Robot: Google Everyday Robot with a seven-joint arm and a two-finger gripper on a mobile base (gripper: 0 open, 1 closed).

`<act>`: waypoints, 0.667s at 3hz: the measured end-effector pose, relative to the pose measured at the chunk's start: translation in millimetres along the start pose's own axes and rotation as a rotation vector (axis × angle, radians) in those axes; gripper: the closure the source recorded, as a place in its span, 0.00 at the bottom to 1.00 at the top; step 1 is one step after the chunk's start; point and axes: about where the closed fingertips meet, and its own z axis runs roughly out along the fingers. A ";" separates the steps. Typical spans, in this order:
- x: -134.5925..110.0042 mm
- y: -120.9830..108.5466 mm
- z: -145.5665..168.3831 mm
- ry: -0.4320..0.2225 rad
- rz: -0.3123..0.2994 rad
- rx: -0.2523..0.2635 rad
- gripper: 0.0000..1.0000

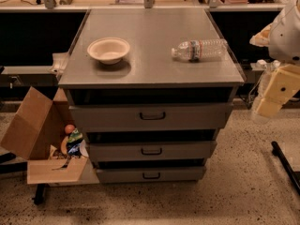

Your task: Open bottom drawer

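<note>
Gripper (274, 95) hangs rt of cabinet (150, 69) (open), apart from bottom drawer (151, 174).

Bottom drawer (150, 174): lowest of three in the grey metal cabinet, with the slimmest front panel. It has a small black handle at the centre. The front sits level and square, roughly in line with the drawer front above. There is a dark gap along its top edge and no tray showing. Gripper (269, 102): at the right frame edge, well clear of the drawer and higher than its handle.
</note>
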 end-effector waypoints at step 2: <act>-5.8 19.1 46.3 0.046 -0.090 -0.035 0.00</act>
